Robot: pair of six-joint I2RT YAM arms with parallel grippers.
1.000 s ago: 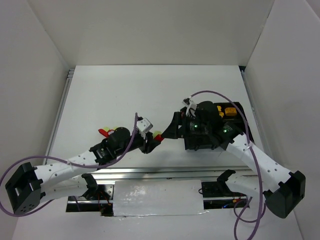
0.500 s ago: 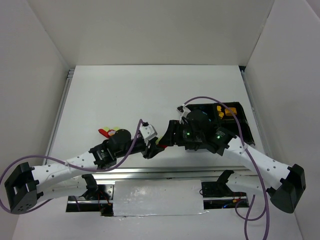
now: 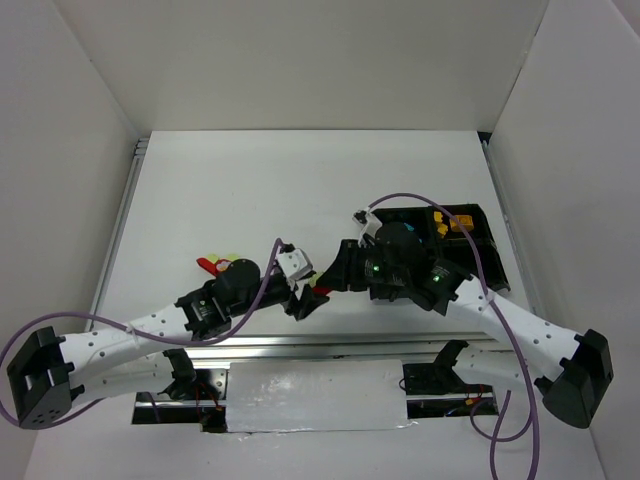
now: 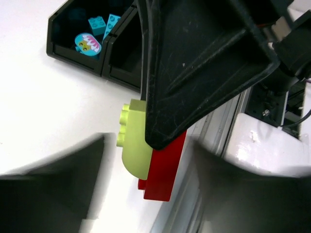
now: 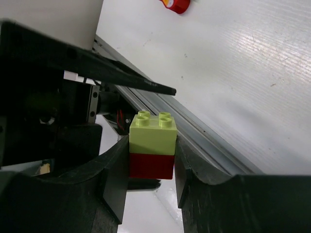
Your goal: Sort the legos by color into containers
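A pale green lego (image 5: 153, 133) is stacked on a red lego (image 5: 151, 166). My right gripper (image 5: 150, 165) is shut on this stack, a finger pressed on each side. From above, the stack (image 3: 320, 291) hangs over the table's near edge between both grippers. In the left wrist view the green lego (image 4: 133, 145) and red lego (image 4: 163, 170) sit under the right gripper's black finger. My left gripper (image 4: 148, 162) is open, its blurred fingers clear of the stack. The black container tray (image 4: 73, 56) holds cyan legos (image 4: 95, 29).
The tray (image 3: 482, 213) lies at the right, mostly under the right arm, with yellow legos (image 3: 458, 222) in a far compartment. A red lego (image 3: 209, 264) and a yellow-green one (image 3: 230, 257) lie by the left arm. The metal rail (image 5: 204, 131) runs just below the stack.
My right gripper moved left onto the stack and closed on it. My left gripper's jaws have spread away from the stack.
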